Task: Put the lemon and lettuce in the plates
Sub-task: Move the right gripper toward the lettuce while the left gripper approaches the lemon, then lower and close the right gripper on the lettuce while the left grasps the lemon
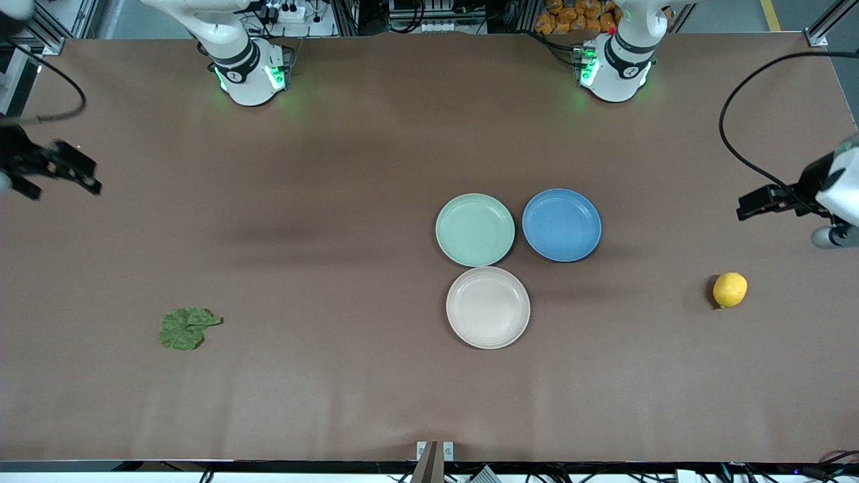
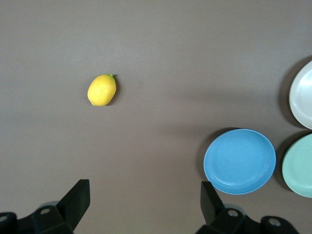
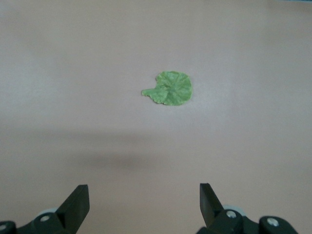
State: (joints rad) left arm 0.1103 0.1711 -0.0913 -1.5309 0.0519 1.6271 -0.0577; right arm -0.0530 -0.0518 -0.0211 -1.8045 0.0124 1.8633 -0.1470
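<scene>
The yellow lemon (image 1: 730,290) lies on the table toward the left arm's end; it also shows in the left wrist view (image 2: 102,89). The dark green lettuce (image 1: 184,329) lies flat toward the right arm's end, and shows in the right wrist view (image 3: 170,88). The mint green plate (image 1: 475,229) and the beige-white plate (image 1: 488,307) sit empty mid-table, the beige one nearer the front camera. My left gripper (image 1: 755,203) (image 2: 144,187) is open and empty over bare table, apart from the lemon. My right gripper (image 1: 65,192) (image 3: 144,189) is open and empty over bare table, apart from the lettuce.
An empty blue plate (image 1: 562,225) sits beside the mint plate, toward the left arm's end; it shows in the left wrist view (image 2: 239,161) with the mint plate (image 2: 300,168) and the beige plate (image 2: 303,95). A black cable (image 1: 731,134) hangs by the left arm.
</scene>
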